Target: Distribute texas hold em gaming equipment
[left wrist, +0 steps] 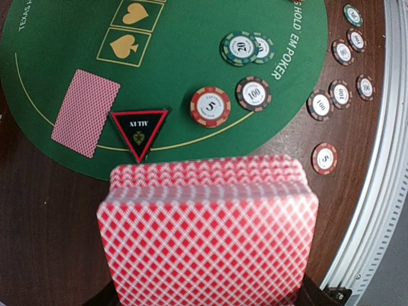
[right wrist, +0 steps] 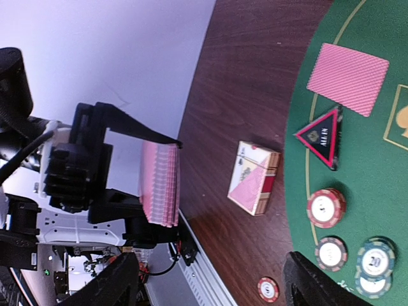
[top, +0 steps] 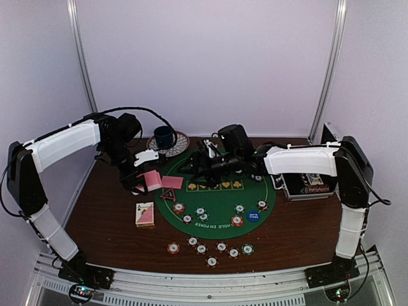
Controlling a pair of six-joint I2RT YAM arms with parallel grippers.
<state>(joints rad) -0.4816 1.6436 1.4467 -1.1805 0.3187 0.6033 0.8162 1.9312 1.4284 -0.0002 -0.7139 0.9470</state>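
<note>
We see the deck of cards (left wrist: 210,236) clenched in the left jaws, held above the dark desk (top: 108,217) just off the left edge of the green mat (top: 220,199). Its pink backs are slightly fanned, so several edges show stepped one behind another. The right jaws hang released and empty, spread wide, over the far side of the mat and apart from the deck. One card (left wrist: 85,121) lies face down on the mat just beside the triangle marker (left wrist: 139,131). Chips (top: 221,246) sit scattered on the mat and in a loose row on the desk toward the near edge, and the card box (right wrist: 255,177) lies on the desk left of the mat. We judge that dealing is under way, with most cards not yet out. The cards look light, thin and slick, quick to bend and to slide over one another. A single one is best pinched by its exposed end at the top of the fan and drawn off along its length. Too deep a bite could take two at once, and too loose a hold on the deck could spill the fan.
</note>
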